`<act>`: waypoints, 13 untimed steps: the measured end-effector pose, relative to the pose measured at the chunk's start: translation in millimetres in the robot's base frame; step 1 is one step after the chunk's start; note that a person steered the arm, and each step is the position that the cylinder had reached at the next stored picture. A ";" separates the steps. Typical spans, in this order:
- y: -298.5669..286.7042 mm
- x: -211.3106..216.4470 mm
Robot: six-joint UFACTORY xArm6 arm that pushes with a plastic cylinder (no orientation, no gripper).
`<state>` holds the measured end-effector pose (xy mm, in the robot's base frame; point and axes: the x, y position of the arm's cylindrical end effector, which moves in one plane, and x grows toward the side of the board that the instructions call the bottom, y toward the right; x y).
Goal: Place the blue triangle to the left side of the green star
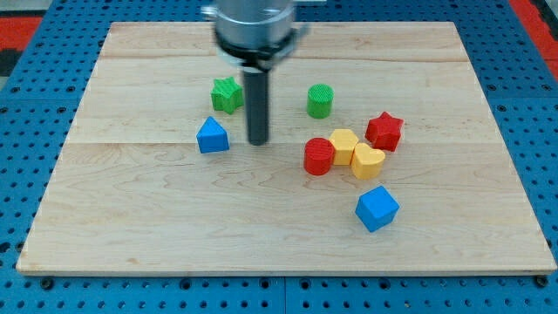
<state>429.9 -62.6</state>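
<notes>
Blue cube (pixel 377 208) nearest; blue triangle (pixel 212 136) below green star (pixel 227 94), my tip (pixel 258 142) beside it; hand state untellable.

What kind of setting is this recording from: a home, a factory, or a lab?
Most likely a robotics lab tabletop. A wooden board lies on a blue perforated base, small coloured blocks such as the blue triangle and green star sit on it, and my tip stands just right of them.

We are counting eight blocks: two green (pixel 227 94) (pixel 320 100), two blue (pixel 212 136) (pixel 377 208), two red (pixel 319 157) (pixel 384 131) and two yellow (pixel 344 145) (pixel 367 162).
</notes>
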 end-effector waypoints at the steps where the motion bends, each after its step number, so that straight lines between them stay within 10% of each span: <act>1: -79.0 8.2; 3: -79.7 63.7; 7: -208.6 16.0; 13: -129.7 -3.1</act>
<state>426.8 -192.3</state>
